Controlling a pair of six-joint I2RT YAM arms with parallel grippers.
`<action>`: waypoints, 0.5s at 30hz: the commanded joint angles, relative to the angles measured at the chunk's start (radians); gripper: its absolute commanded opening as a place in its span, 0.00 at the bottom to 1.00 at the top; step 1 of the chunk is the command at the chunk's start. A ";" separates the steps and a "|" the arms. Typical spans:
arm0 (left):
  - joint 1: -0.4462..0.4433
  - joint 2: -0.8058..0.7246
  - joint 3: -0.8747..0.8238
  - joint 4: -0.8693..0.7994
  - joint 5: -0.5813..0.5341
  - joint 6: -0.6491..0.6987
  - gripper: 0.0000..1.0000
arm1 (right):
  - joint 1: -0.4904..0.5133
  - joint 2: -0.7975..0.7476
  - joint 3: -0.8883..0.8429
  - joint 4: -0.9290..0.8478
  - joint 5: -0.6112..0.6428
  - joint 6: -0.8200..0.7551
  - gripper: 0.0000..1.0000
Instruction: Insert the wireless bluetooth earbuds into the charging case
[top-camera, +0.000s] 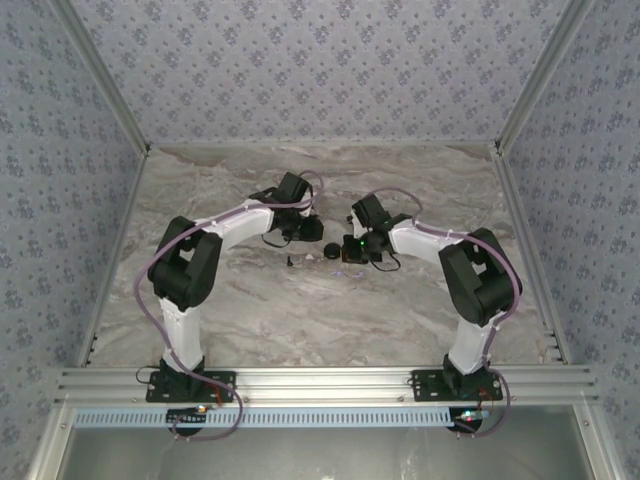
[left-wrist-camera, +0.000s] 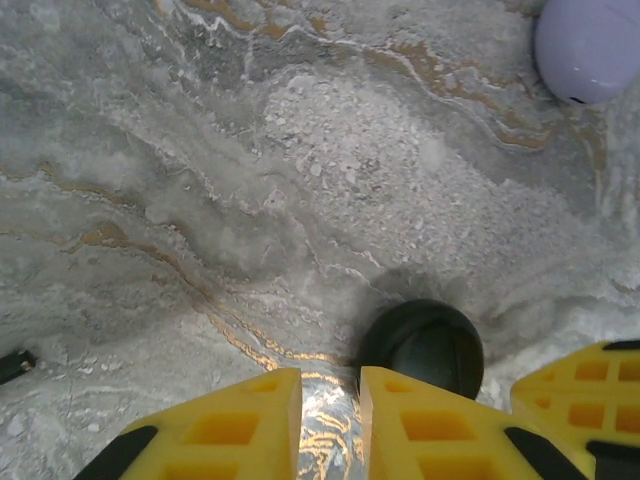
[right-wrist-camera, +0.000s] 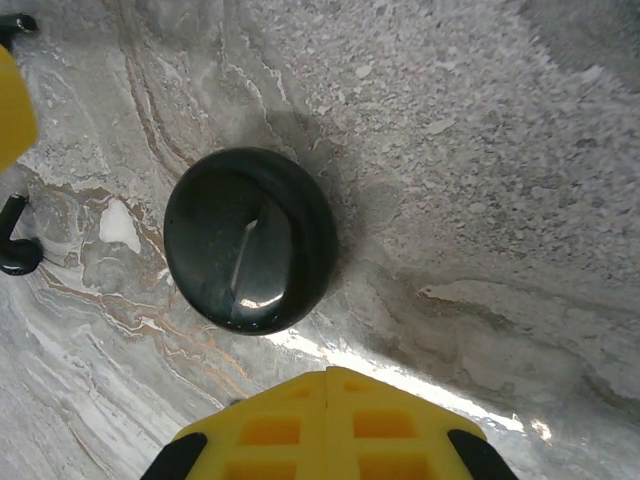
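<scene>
While the left gripper (left-wrist-camera: 330, 382) hangs low over the marble table (left-wrist-camera: 200, 150), its yellow fingers (left-wrist-camera: 230, 430) stand nearly together. A thin slit of bare table shows between them, and nothing is in it. Just ahead of its right-hand finger sits the dark charging case (left-wrist-camera: 425, 345), round and closed, its near edge hidden behind that fingertip. Far ahead and off to the right lies a lilac charging case (left-wrist-camera: 588, 45), cut by the frame edge. Well out to the left of the fingers a small black piece (left-wrist-camera: 12, 366) pokes in, too cropped to name.

The right gripper (right-wrist-camera: 327, 380) has its jaws pressed together, only a seam between them, clamping nothing. The dark charging case lies just ahead of its tips and a little to the left, clear of the fingers. Farther left a black earbud (right-wrist-camera: 20, 255) rests on the table outside the case, its stem pointing away from the gripper.
</scene>
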 joint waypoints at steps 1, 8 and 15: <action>-0.010 0.039 0.046 -0.037 0.027 -0.013 0.17 | 0.008 0.030 0.031 0.005 -0.018 0.036 0.00; -0.017 0.088 0.060 -0.039 0.040 -0.023 0.03 | 0.009 0.066 0.049 0.010 -0.014 0.051 0.00; -0.030 0.105 0.050 -0.049 0.044 -0.025 0.00 | 0.011 0.093 0.078 0.006 -0.018 0.053 0.00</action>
